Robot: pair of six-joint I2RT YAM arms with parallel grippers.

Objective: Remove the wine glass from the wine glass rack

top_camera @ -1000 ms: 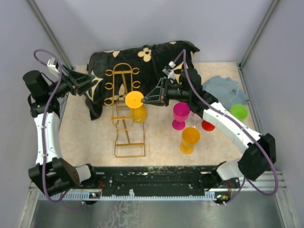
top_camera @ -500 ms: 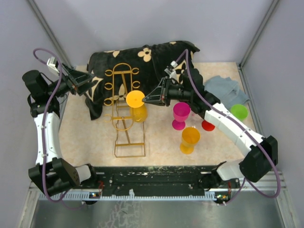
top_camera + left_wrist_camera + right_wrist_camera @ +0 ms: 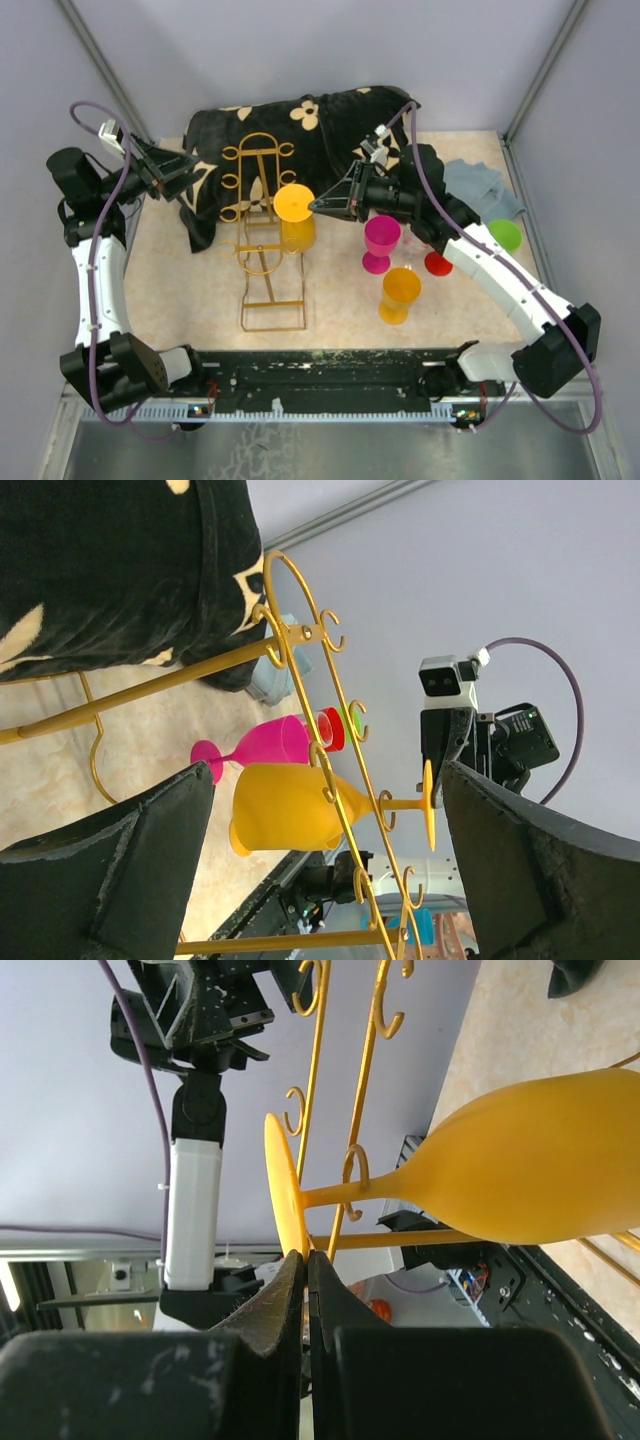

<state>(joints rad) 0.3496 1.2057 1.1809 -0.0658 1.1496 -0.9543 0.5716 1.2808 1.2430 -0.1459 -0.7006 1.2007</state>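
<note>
**Yellow glass pinched by its foot, not yet off the rack**

Yellow plastic is the one to watch: the wine glass (image 3: 296,232) hangs at the centre of the top view. Its stem sits in a gold side hook of the wine glass rack (image 3: 272,327), bowl below and round foot above. The right end effector (image 3: 316,205) comes in from the right, and its own camera shows both fingers pressed together on the rim of that foot.

So the grasp looks made. The glass has yet to come fully out of the hook. From these angles I can't quite tell how close the stem is to the hook's open side.

The left end effector (image 3: 185,168), upper left, has its fingers spread wide and holds nothing, aimed at the rack.

The rack's far end leans on a black floral cloth (image 3: 300,125). Just right of the glass a pink glass (image 3: 380,238) and an orange glass (image 3: 400,290) stand on the table (image 3: 180,290). They crowd any pull towards the right, and the curled hooks beside the stem could snag it.
</note>
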